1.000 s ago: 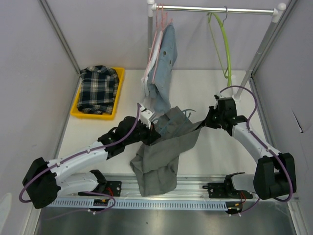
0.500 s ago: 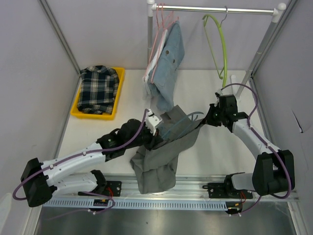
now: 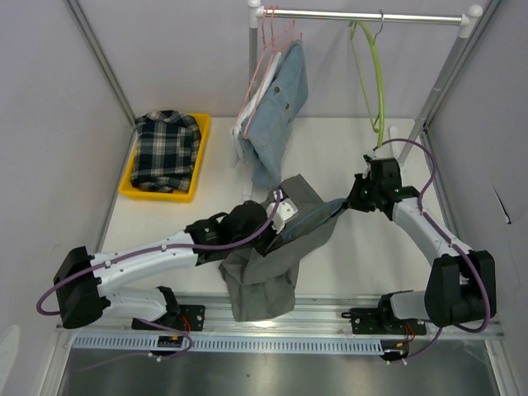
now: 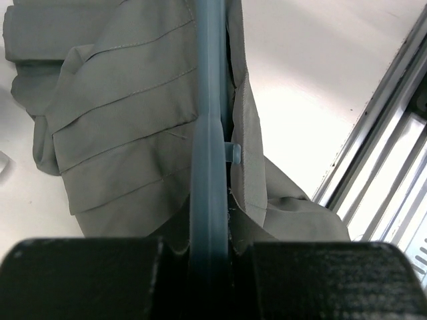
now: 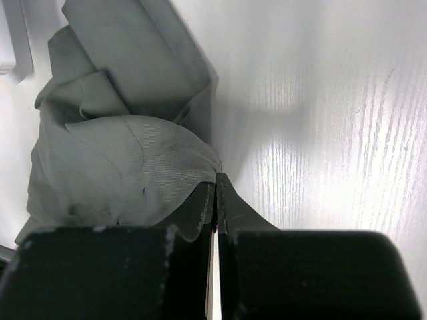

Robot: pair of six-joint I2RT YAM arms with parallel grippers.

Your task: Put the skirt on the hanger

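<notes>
Rail ran along the near edge of the table, with both arm bases bolted by it. Grey skirt lay at the middle of the table, its lower part hanging over that near edge and over the rail, its upper part lifted and bunched between the two arms. Left gripper reached in from the left over the skirt, jaws clamped on the bar of a blue hanger. In the left wrist view the bar ran straight out from between the left gripper's fingers, pleated skirt cloth lying on both sides of it and against it. Whether the hanger sat fully inside the waistband could not be told. Right gripper came in from the right, jaws pressed together on an edge of the skirt. The right wrist view showed the cloth bunched at the tips of the right gripper well above the white tabletop. Farther back at the left, a yellow tray held a folded plaid shirt. At the back, a rod carried pink hangers with a denim garment hanging from them, and a bare green hanger well apart to the right.
</notes>
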